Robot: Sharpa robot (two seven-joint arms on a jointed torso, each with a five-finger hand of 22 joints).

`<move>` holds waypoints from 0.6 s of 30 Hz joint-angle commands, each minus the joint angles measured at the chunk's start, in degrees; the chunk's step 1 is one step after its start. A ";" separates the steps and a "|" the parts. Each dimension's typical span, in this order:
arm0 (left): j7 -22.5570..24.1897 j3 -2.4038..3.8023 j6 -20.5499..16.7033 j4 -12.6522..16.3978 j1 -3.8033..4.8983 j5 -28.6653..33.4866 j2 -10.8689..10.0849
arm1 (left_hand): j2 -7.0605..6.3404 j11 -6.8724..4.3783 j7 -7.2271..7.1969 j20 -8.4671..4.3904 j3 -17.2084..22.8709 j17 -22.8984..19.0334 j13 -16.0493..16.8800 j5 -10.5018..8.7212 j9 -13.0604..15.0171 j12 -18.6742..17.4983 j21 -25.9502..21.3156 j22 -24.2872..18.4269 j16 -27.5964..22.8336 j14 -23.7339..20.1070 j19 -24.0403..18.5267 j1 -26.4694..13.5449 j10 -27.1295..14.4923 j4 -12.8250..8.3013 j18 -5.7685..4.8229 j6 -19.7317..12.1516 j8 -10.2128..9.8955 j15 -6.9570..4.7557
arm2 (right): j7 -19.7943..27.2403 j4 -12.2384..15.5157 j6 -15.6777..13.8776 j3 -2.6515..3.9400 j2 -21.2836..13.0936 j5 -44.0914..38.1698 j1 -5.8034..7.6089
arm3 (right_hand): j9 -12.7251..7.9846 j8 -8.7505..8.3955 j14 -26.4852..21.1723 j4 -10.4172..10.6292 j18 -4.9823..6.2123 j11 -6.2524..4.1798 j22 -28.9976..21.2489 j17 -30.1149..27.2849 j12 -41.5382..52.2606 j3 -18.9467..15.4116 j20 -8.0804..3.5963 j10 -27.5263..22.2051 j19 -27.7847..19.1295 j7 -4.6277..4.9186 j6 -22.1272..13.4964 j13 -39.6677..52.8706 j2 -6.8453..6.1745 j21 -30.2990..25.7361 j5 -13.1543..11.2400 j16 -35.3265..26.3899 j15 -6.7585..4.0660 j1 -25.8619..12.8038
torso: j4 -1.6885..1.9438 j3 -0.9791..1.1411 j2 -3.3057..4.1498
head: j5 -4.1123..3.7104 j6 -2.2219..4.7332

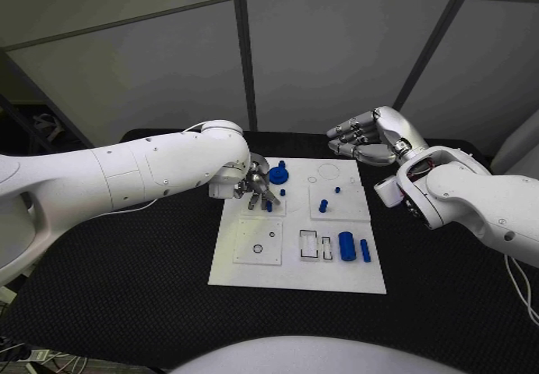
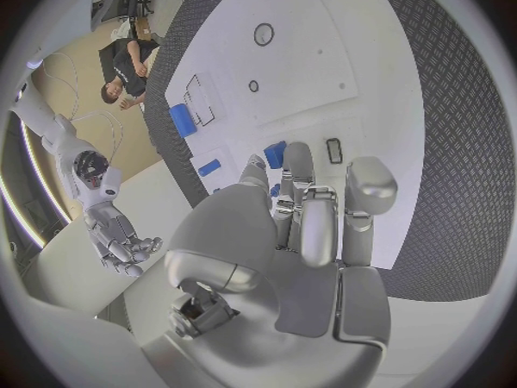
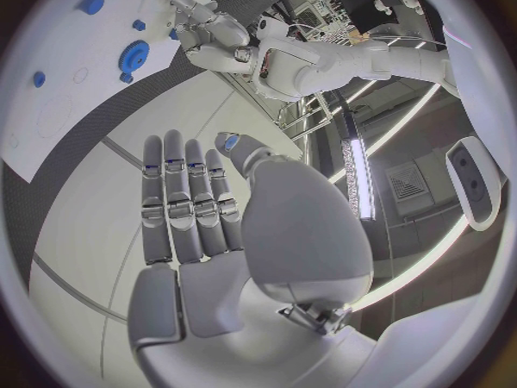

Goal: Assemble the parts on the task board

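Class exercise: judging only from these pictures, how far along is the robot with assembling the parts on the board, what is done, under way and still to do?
Early to midway, at a guess. Done: small blue pegs stand in the task board, and a round blue part sits at its far end. Under way: the left hand is low over the board among the parts; whether it grips one is unclear. The right hand hovers, fingers apart. Left: two blue blocks lie loose beside empty outlined slots.
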 commanded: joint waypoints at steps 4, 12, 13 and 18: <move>-0.41 0.01 0.61 -0.20 0.02 0.43 0.13 | 0.24 -0.47 -0.12 -0.35 1.67 -0.02 0.17 0.09 0.81 -0.44 0.28 0.12 -0.31 1.64 -0.13 1.43 -0.09 -0.58 -0.88 -0.80 0.27 -0.46 | 0.01 0.05 0.83 0.05 0.06 0.17 0.10 | -0.07 -0.15 -0.38 -0.18 0.40 0.13 -0.09 -0.05 -0.16 -0.15 0.18 -0.37 -0.17 0.28 0.08 -0.09 -0.12 -0.28 0.38 -0.08 -0.14 -0.54 | 0.06 0.00 -0.03 | -0.01 -0.12; -0.40 0.01 0.82 -0.11 0.00 0.82 0.09 | 0.85 -0.80 -0.46 -0.53 5.22 0.07 0.24 0.08 1.98 -1.18 0.47 0.38 -0.34 1.67 -0.06 4.58 -0.24 -2.91 -0.90 -1.37 0.12 -0.72 | -0.03 0.08 1.00 0.05 0.06 0.17 0.10 | -0.06 -0.12 -0.42 -0.18 0.41 0.11 -0.14 -0.12 -0.13 -0.16 0.21 -0.34 -0.17 0.26 0.11 -0.10 -0.08 -0.36 0.44 -0.08 -0.13 -0.56 | 0.02 0.01 0.01 | -0.06 -0.29; -0.40 0.01 0.78 -0.10 0.00 0.97 0.08 | 1.00 -0.87 -0.51 -0.58 6.01 0.07 0.21 0.09 2.11 -1.36 0.45 0.37 -0.35 1.67 -0.08 5.28 -0.32 -3.42 -0.89 -1.50 0.05 -0.78 | -0.04 0.08 1.01 0.05 0.06 0.17 0.10 | -0.06 -0.12 -0.42 -0.18 0.41 0.11 -0.14 -0.12 -0.13 -0.16 0.21 -0.34 -0.17 0.26 0.11 -0.10 -0.08 -0.36 0.44 -0.08 -0.13 -0.56 | 0.01 0.00 0.00 | -0.05 -0.30; -0.30 0.01 0.18 0.00 -0.03 2.45 -0.11 | 1.22 -0.99 -0.53 -0.88 12.16 0.12 -0.26 0.34 2.83 -2.93 0.49 0.47 -0.39 1.66 -0.13 9.39 -0.90 -7.05 -0.91 -2.36 -0.44 -0.99 | -0.08 0.02 1.11 0.05 0.05 0.17 0.10 | -0.06 -0.12 -0.44 -0.18 0.41 0.11 -0.15 -0.14 -0.13 -0.16 0.21 -0.34 -0.17 0.26 0.11 -0.11 -0.08 -0.38 0.45 -0.09 -0.13 -0.56 | 0.07 0.03 -0.06 | -0.05 -0.42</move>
